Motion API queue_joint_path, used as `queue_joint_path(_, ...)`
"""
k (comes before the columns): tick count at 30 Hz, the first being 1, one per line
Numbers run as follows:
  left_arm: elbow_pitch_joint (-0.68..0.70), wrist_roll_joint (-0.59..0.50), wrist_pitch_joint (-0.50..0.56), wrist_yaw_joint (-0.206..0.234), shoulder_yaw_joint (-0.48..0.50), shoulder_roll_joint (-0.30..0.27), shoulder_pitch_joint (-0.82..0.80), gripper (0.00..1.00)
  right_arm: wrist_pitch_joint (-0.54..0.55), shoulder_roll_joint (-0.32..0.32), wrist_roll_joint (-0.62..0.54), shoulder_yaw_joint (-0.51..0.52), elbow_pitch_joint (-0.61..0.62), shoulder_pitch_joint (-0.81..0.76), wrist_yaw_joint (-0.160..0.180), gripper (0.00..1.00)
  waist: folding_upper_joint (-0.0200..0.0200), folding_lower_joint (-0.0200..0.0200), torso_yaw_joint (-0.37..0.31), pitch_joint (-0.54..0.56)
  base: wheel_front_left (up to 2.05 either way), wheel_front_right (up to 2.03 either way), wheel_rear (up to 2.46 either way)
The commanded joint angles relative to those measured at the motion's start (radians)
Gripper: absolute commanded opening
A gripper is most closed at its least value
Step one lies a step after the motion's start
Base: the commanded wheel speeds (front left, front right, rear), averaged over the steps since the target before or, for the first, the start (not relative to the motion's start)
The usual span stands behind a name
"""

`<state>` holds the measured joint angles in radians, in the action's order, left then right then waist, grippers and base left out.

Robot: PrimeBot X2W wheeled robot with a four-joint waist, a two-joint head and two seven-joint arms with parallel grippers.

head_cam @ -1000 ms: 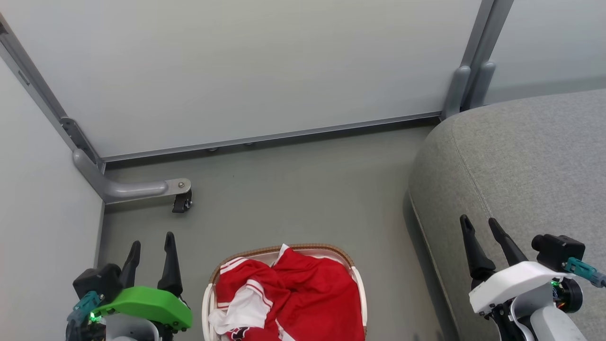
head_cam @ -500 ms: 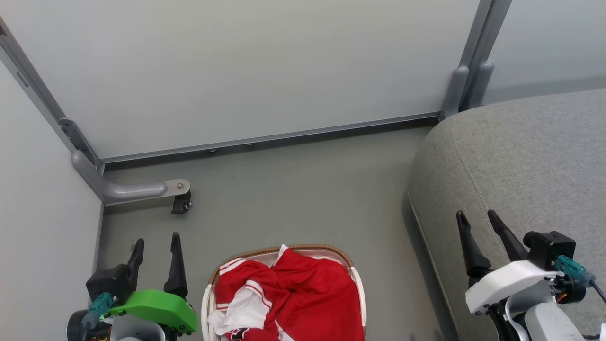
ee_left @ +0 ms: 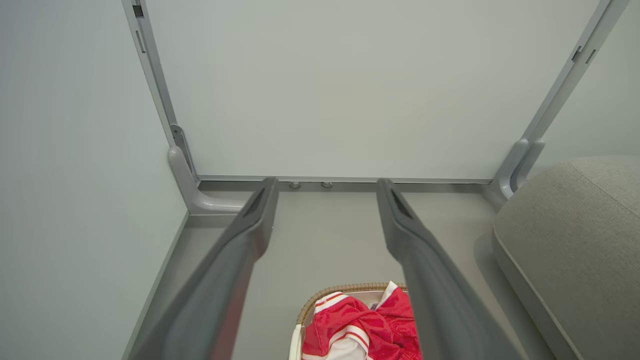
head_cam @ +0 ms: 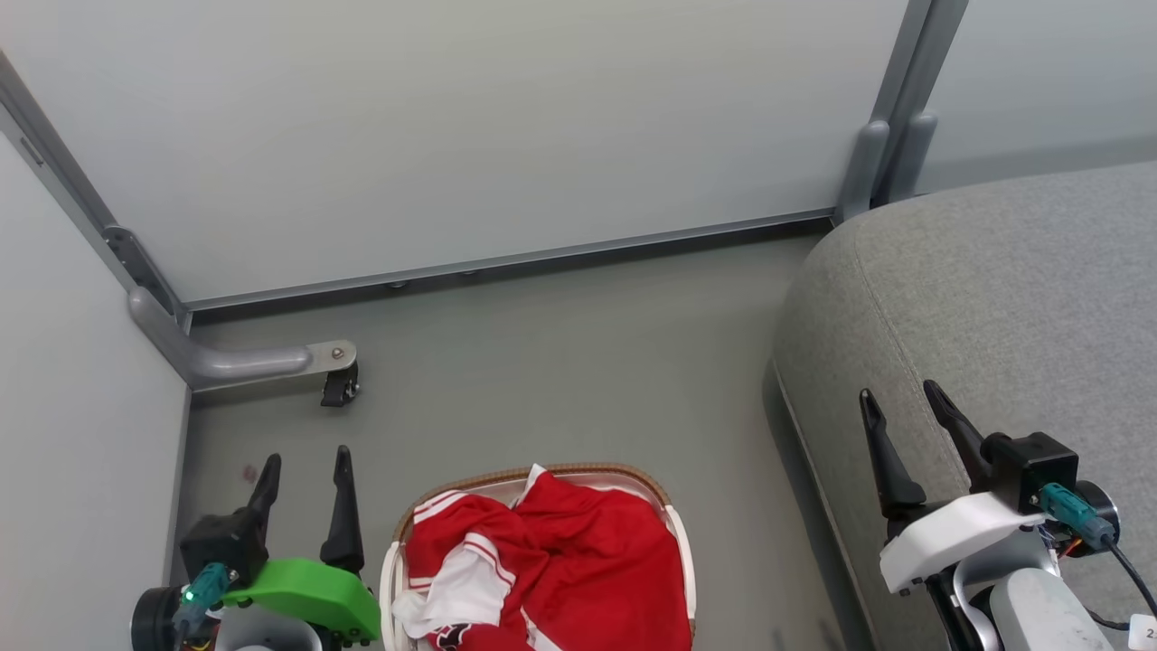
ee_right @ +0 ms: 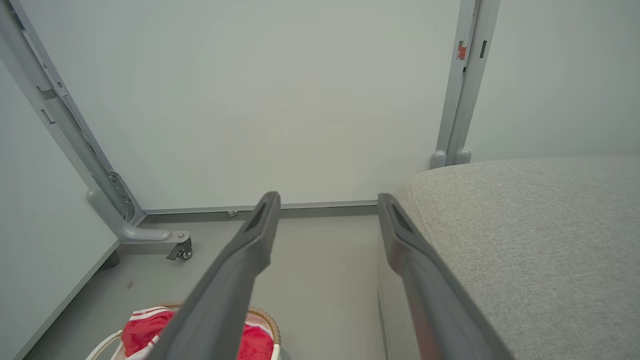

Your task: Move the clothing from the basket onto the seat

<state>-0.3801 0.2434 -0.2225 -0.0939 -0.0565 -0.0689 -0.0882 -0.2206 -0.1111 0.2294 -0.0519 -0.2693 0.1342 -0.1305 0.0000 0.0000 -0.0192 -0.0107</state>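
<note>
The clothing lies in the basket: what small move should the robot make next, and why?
Probably lower the left gripper toward the clothing heaped in the basket. Its jaws are open and empty, and it hangs just beside the basket, while the right gripper, also open, is over the edge of the seat.

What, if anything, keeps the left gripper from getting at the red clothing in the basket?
Nothing that shows, so likely yes. The left gripper stands open just beside the basket, and the clothing lies heaped on top, uncovered, with nothing between them.
</note>
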Motion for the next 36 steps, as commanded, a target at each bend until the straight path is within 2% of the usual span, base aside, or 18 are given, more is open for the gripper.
queue_joint_path(1,-0.001,-0.015,-0.008,-0.008,-0.002,0.006,-0.004,1.0,-0.011,-0.003,-0.026,-0.001,0.006,0.01,0.0,1.0,0.0,0.0,-0.006,-0.011,0.0,0.0,0.0)
queue_joint_path(9,-0.038,-0.055,-0.022,-0.028,-0.03,0.014,-0.058,1.0,-0.024,0.006,-0.1,-0.019,0.027,0.055,0.0,1.0,0.0,0.0,-0.038,-0.117,0.0,0.0,0.0)
queue_joint_path(19,-0.144,-0.117,-0.04,-0.037,-0.122,0.008,-0.204,1.0,-0.043,0.034,-0.176,-0.025,0.08,0.165,0.0,1.0,0.0,0.0,-0.107,-0.315,0.0,0.0,0.0)
queue_joint_path(25,-0.203,-0.115,-0.044,-0.038,-0.174,-0.033,-0.292,1.0,-0.046,0.052,-0.178,-0.022,0.123,0.233,0.0,1.0,0.0,0.0,-0.158,-0.431,0.0,0.0,0.0)
queue_joint_path(36,-0.402,-0.125,-0.042,-0.037,-0.247,-0.106,-0.454,1.0,-0.046,0.059,-0.128,-0.076,0.175,0.305,0.0,1.0,0.0,0.0,-0.23,-0.608,0.0,0.0,0.0)
